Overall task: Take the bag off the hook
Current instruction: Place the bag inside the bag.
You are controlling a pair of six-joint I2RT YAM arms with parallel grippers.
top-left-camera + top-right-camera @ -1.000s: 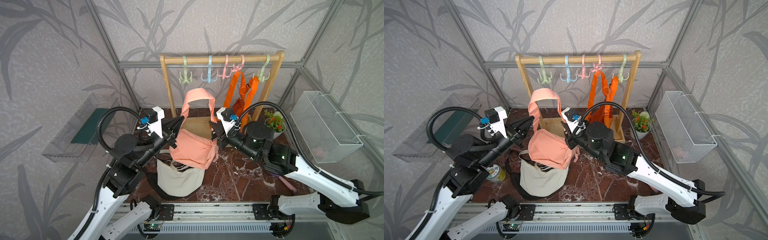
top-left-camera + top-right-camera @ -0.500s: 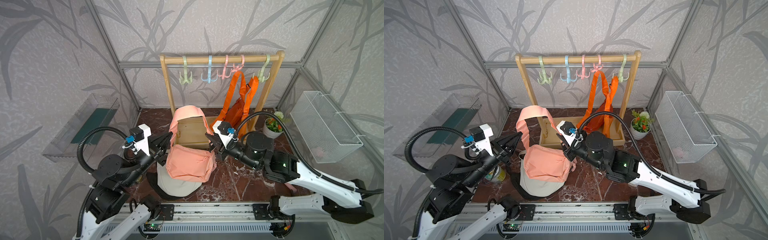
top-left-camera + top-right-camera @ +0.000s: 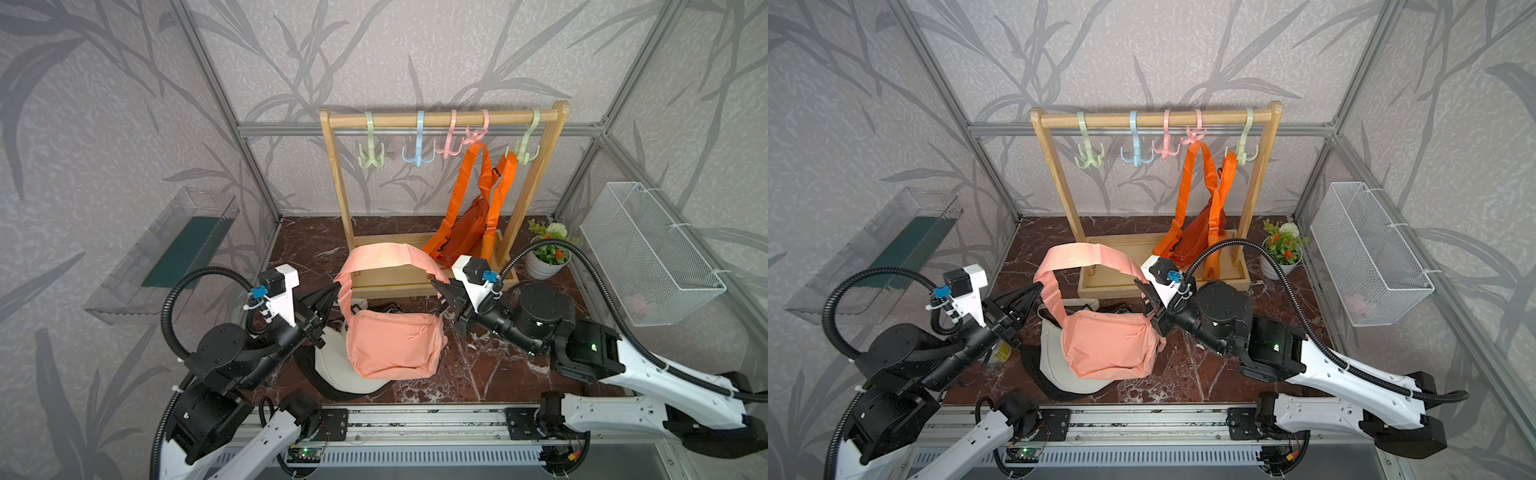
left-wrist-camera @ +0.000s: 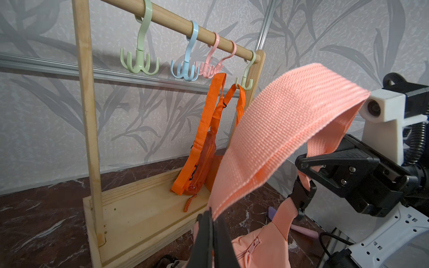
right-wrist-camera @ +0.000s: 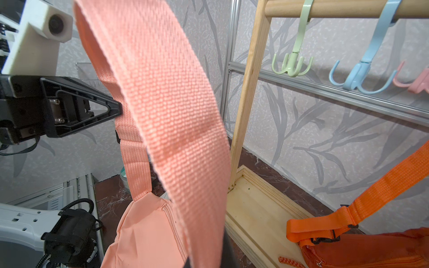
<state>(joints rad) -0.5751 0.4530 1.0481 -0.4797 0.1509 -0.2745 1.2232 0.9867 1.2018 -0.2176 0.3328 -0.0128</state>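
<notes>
Since the left gripper [image 3: 334, 289] and right gripper [image 3: 435, 283] each clamp shut on the strap [image 3: 386, 257] of the peach sling bag [image 3: 395, 349], clear of the hooks [image 3: 417, 156] above a white bag [image 3: 332, 369], set-down seems next: lower, then release.

Matt cloth bag [image 3: 395, 349], wooden rack [image 3: 338, 187], plastic hooks [image 3: 419, 137]

The left arm [image 3: 220, 351] and right arm [image 3: 648, 374] are black at the joints, white along the links, each with a ribbed black hose [image 3: 210, 271]. White camera mounts [image 3: 287, 291] carry blue plugs [image 3: 258, 293]; black triangular fingers [image 5: 109, 108] show screws [image 5: 60, 120].
</notes>
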